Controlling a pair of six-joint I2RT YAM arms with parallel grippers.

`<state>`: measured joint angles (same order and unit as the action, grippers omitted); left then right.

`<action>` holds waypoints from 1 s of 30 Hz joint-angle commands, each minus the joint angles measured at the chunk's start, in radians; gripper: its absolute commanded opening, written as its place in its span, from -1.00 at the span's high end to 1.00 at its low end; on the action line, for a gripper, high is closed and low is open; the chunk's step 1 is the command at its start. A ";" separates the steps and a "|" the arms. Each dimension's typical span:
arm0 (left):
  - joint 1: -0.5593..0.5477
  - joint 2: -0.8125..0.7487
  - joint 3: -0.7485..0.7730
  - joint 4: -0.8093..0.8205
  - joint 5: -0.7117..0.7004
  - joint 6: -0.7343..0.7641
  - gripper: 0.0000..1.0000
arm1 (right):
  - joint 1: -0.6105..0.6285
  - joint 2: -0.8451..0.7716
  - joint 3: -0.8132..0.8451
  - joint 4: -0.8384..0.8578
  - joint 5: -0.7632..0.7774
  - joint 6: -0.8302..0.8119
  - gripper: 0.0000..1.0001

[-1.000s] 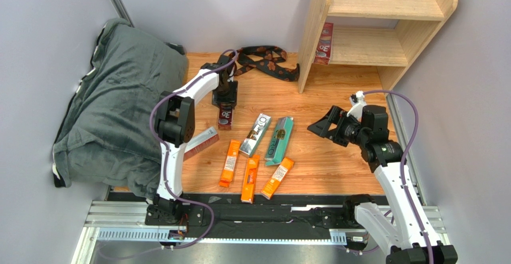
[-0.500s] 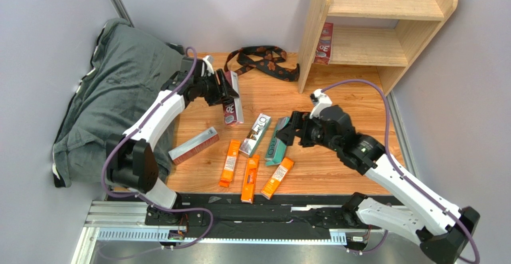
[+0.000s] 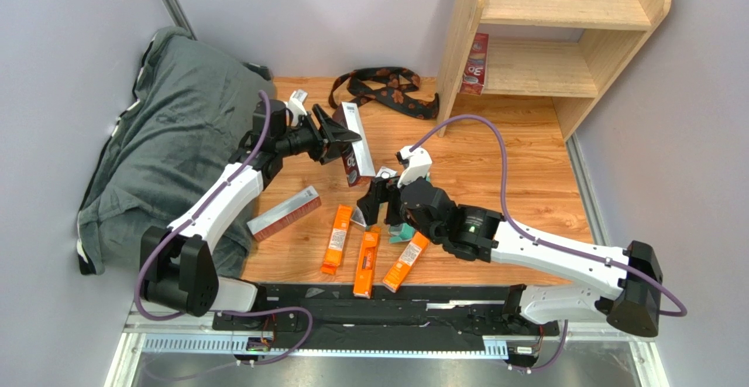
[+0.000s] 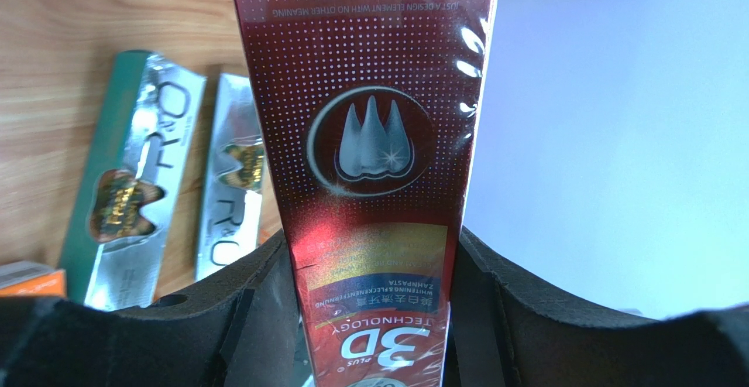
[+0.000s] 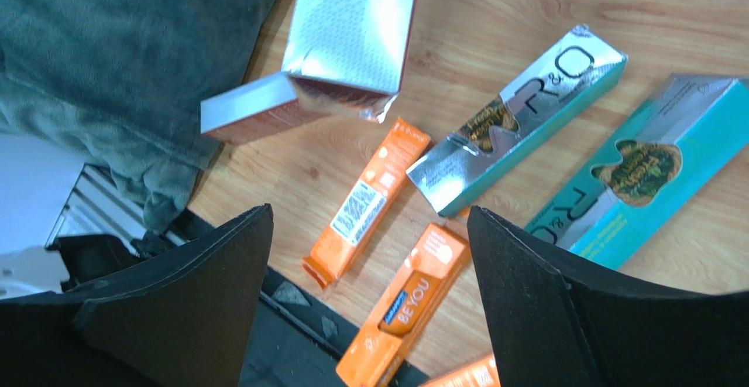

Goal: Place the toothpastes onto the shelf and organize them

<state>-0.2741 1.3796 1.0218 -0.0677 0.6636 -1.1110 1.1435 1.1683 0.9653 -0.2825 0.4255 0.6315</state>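
Two arms reach over the table [image 3: 527,150]. The left gripper [image 3: 337,136], arm held high, clamps a dark red box [image 3: 356,145] raised near the strap [image 3: 387,88]. The right gripper [image 3: 374,203], jaws spread wide, hangs above the silver-white box [image 5: 519,115], teal box [image 5: 650,167] and orange boxes [image 3: 337,239]. A second red box [image 3: 476,64] sits on the shelf [image 3: 607,53], lower tier.

left gripper [image 4: 374,295]: jaws clamped on both long sides of the dark red box [image 4: 369,141]
dark red box: tooth emblem and "3D" lettering showing
table [image 4: 105,9]: teal box [image 4: 132,176] just beside silver box [image 4: 230,207]; orange box [image 4: 25,279] corner nearby
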 commanded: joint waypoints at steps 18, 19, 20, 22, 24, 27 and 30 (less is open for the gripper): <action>-0.008 -0.091 -0.012 0.117 0.064 -0.049 0.21 | -0.044 0.177 0.148 0.200 0.073 0.011 -0.51; -0.008 -0.093 -0.012 0.120 0.064 -0.050 0.21 | -0.047 0.180 0.148 0.200 0.075 0.025 -0.44; -0.008 -0.096 -0.014 0.121 0.064 -0.050 0.21 | -0.056 0.183 0.148 0.198 0.070 0.030 -0.38; -0.008 -0.100 -0.014 0.126 0.065 -0.049 0.21 | -0.062 0.191 0.151 0.197 0.070 0.040 -0.26; -0.008 -0.103 -0.014 0.129 0.067 -0.052 0.21 | -0.065 0.195 0.151 0.195 0.075 0.045 -0.16; -0.008 -0.108 -0.019 0.132 0.068 -0.055 0.21 | -0.068 0.195 0.153 0.187 0.078 0.048 0.01; -0.008 -0.114 -0.025 0.137 0.070 -0.050 0.20 | -0.068 0.189 0.145 0.186 0.088 0.056 0.19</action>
<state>-0.2802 1.3312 1.0008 -0.0082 0.6861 -1.1484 1.0851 1.3609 1.0786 -0.1150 0.4625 0.6617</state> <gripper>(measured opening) 0.629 0.451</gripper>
